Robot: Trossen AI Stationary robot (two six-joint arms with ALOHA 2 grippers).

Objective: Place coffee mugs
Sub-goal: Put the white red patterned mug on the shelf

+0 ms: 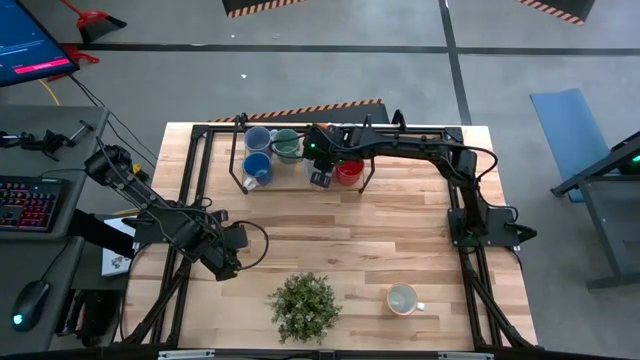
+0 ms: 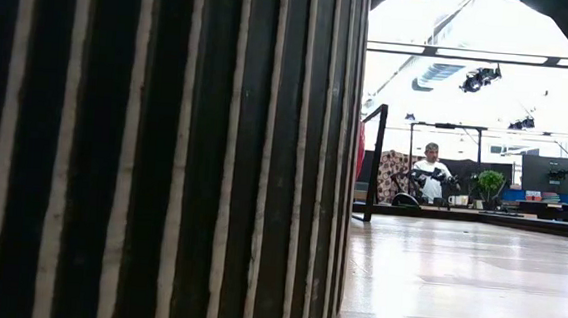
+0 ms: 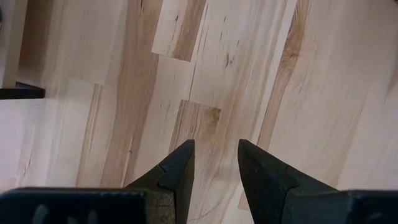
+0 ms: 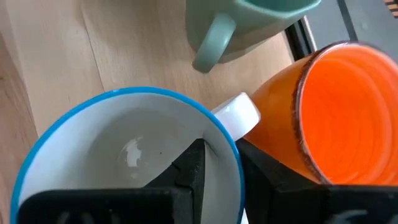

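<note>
In the right wrist view my right gripper (image 4: 221,148) is shut on a blue-rimmed mug with a white inside (image 4: 124,143). An orange mug (image 4: 336,106) sits right beside it, and a pale green mug (image 4: 249,18) lies beyond. From above, my right gripper (image 1: 320,172) is at the far side of the table among a grey-blue mug (image 1: 258,138), a green mug (image 1: 287,145), a blue mug (image 1: 257,168) and a red mug (image 1: 348,172). A pale mug (image 1: 402,300) stands upright near the near edge. My left gripper (image 1: 225,262) is open above bare wood at the left. My right gripper holds the blue-rimmed mug by its rim (image 4: 225,134), next to its white handle (image 4: 239,112). One finger (image 4: 193,158) is inside the mug and the other (image 4: 261,168) is outside. The fingers come from above. Whether the mug's base rests on the table I cannot tell.
A leafy potted plant (image 1: 305,305) stands near the near edge, left of the pale mug. A dark metal frame (image 1: 240,150) surrounds the mugs at the far side. The low view is mostly blocked by a dark striped surface (image 2: 154,150). A person sits in the room far beyond.
</note>
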